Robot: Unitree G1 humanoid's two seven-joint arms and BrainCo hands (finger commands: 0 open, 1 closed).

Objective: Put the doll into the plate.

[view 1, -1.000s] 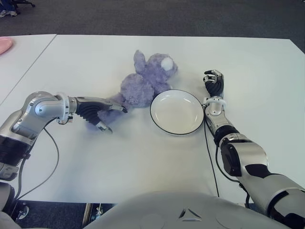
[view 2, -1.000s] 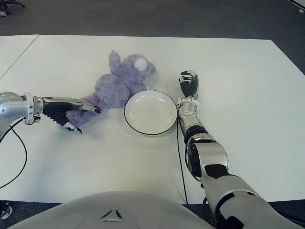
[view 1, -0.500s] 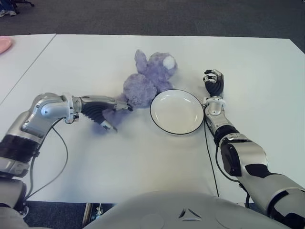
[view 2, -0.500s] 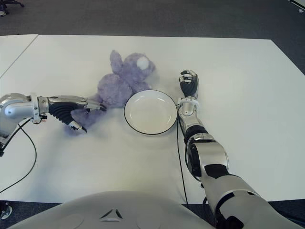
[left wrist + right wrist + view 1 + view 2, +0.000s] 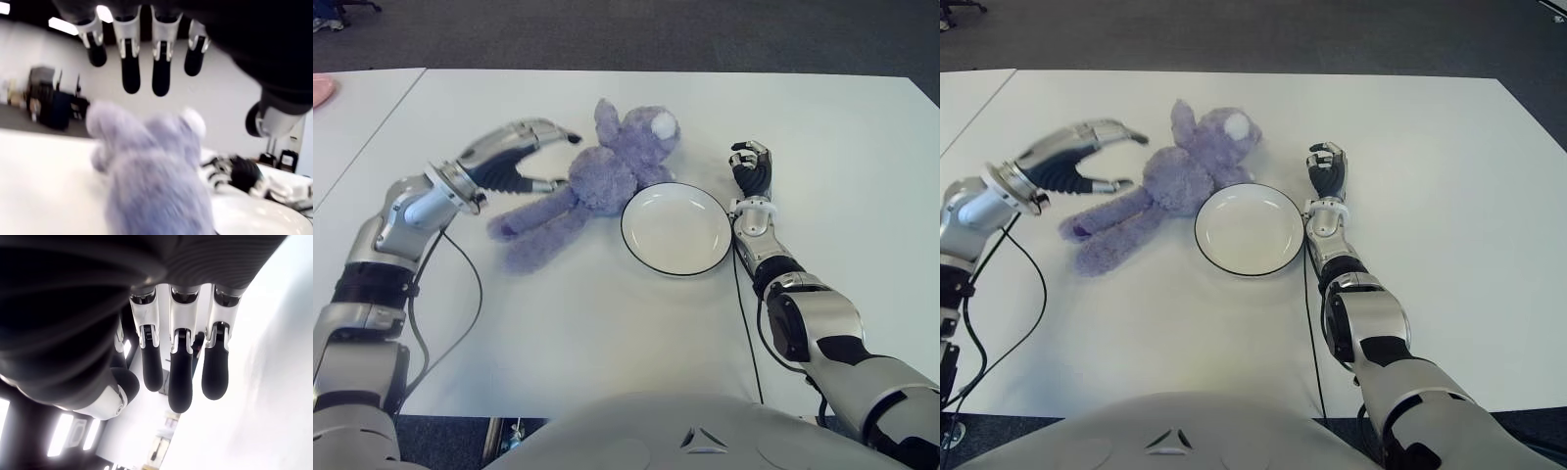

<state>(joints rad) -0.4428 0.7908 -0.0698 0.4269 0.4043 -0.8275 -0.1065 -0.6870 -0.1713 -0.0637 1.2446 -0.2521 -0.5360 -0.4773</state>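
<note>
Left hand (image 5: 514,157) up (off doll (image 5: 597,181))

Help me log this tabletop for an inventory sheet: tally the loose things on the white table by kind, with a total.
Plush dolls: 1, the purple doll lying on the table beside the plate.
Plates: 1, the white plate, with nothing in it.
Total: 2.
Neither the left hand nor the right hand holds anything.
</note>
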